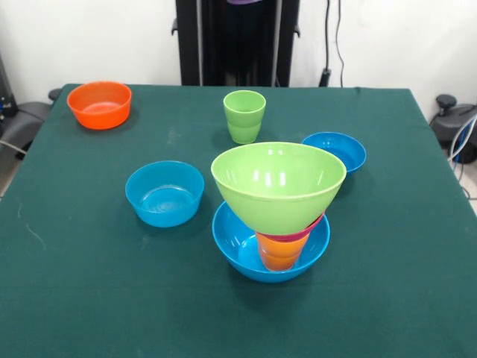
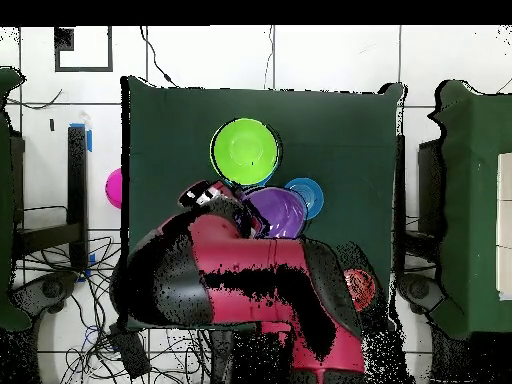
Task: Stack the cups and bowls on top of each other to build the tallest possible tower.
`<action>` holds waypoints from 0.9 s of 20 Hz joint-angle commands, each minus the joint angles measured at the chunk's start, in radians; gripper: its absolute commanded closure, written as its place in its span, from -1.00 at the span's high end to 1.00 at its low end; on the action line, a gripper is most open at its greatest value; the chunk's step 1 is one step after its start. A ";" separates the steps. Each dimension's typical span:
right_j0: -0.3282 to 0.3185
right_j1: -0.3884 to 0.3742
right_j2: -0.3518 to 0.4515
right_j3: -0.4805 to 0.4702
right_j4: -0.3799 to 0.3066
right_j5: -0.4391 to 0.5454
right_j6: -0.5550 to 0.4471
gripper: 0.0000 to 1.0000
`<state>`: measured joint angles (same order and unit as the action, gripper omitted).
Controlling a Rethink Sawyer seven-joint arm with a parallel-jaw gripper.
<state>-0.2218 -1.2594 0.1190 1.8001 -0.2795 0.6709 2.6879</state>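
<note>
- tower [image 1: 274,220] near centre of table [image 1: 74,298] in front view, slightly right; base is big blue bowl [image 1: 238,246]; orange cup [image 1: 281,252] stands upright in it; pink bowl [image 1: 305,232] shows only as a thin rim on top of the cup; lime bowl [image 1: 278,183] on top, upright, wider than what is under it
- lime bowl sits roughly centred over the base; looks slightly tilted
- green cup [image 1: 244,115] upright, alone, far of the tower, apart from it
- small blue bowl [image 1: 165,193] left of the tower, just beside the base, not touching
- second small blue bowl [image 1: 335,151] right and far of the tower, partly behind the lime bowl's rim
- orange bowl [image 1: 100,104] at far left corner, well apart from everything
- all loose pieces upright, empty
- overhead: lime bowl [image 2: 245,150] seen from above, mid-table; one blue bowl [image 2: 306,197] beside it; purple bowl [image 2: 277,212] next to that, part hidden under the arm [image 2: 240,270]; a magenta round thing [image 2: 115,187] at the table's edge, cut off, can't identify
- arm covers the robot-side half of the table in overhead view
- gripper: at the purple bowl's edge in overhead; not seen in front view; closed on the purple bowl
</note>
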 commanded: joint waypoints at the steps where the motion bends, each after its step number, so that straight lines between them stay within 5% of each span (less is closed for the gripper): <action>1: -0.049 0.098 0.121 -0.087 -0.019 0.121 -0.259 -1.00; 18: -0.099 0.262 0.191 -0.392 -0.071 0.266 -0.248 -1.00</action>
<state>-0.3122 -1.1038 0.2227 1.5152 -0.2828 0.8104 2.6879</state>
